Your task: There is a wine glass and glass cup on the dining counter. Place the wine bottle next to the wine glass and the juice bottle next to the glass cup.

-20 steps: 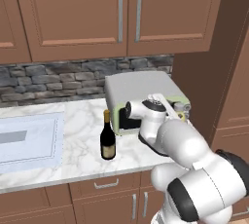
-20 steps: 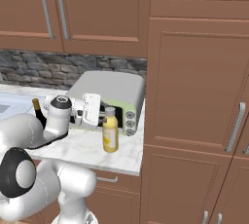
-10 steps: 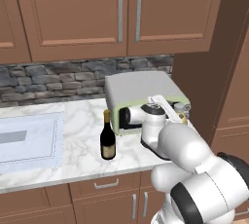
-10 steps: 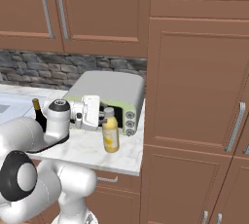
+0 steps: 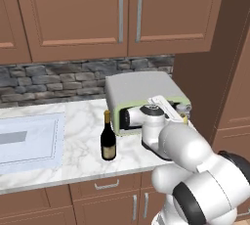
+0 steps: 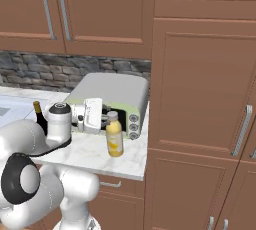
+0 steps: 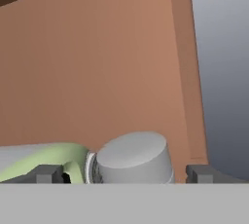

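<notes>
My gripper (image 7: 124, 173) is spread wide: in the hand view one fingertip (image 7: 48, 174) sits at 8 o'clock and the other at 4 o'clock, well apart. Between them stands the grey cap of the juice bottle (image 7: 132, 158), with free space on either side; the pads do not touch it. In the right base view my gripper (image 6: 106, 119) is level with the neck of the juice bottle (image 6: 114, 135), which stands upright on the marble counter (image 6: 90, 153) just in front of the toaster oven (image 6: 112, 96). The oven's pale green front shows at 8 o'clock in the hand view, and a brown cabinet wall (image 7: 107, 57) lies beyond the cap. In the left base view the wine bottle (image 5: 108, 136) stands upright on the counter (image 5: 78, 126) at 9 o'clock from my wrist, apart from the toaster oven (image 5: 141, 89). A sink (image 5: 27, 138) lies further toward 9 o'clock. Brown cupboards (image 5: 117, 13) hang at 12 o'clock above a stone backsplash (image 5: 53, 79).
</notes>
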### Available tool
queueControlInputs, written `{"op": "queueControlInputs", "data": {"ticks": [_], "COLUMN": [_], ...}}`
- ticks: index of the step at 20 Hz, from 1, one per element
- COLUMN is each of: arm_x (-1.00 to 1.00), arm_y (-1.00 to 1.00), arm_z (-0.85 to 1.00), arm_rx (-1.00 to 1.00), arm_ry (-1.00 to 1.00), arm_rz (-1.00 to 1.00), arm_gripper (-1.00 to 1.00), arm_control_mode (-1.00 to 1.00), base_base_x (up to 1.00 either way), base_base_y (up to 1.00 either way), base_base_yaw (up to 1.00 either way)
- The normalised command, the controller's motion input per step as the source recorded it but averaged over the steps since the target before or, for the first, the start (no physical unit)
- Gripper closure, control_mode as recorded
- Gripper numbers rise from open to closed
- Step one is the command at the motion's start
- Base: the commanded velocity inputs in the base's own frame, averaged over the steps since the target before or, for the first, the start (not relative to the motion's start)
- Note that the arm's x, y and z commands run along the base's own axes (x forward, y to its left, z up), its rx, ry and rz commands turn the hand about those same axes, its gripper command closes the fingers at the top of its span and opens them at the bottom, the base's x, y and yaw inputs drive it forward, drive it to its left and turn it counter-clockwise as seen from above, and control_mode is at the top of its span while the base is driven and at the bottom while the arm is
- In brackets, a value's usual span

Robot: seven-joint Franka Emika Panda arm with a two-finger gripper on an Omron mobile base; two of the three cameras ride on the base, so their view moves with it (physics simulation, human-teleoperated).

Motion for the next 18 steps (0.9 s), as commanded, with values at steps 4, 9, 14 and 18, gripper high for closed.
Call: {"op": "queueControlInputs", "data": {"ticks": [4, 9, 14, 18], "arm_x": [0.0, 0.0, -0.08, -0.08], "arm_y": [0.0, -0.03, -0.01, 0.0], "arm_z": [-0.21, -0.26, -0.2, -0.31], "arm_rx": [-0.04, 0.0, 0.0, 0.0], "arm_ry": [0.09, 0.17, 0.12, 0.03], "arm_rz": [0.0, 0.0, 0.0, 0.0], "arm_gripper": [-1.0, -1.0, -1.0, -1.0], "arm_control_mode": [-1.0, -1.0, -1.0, -1.0], "base_base_x": [0.0, 0.0, 0.0, 0.0], "base_base_y": [0.0, 0.0, 0.0, 0.0], "base_base_yaw": [0.0, 0.0, 0.0, 0.0]}}
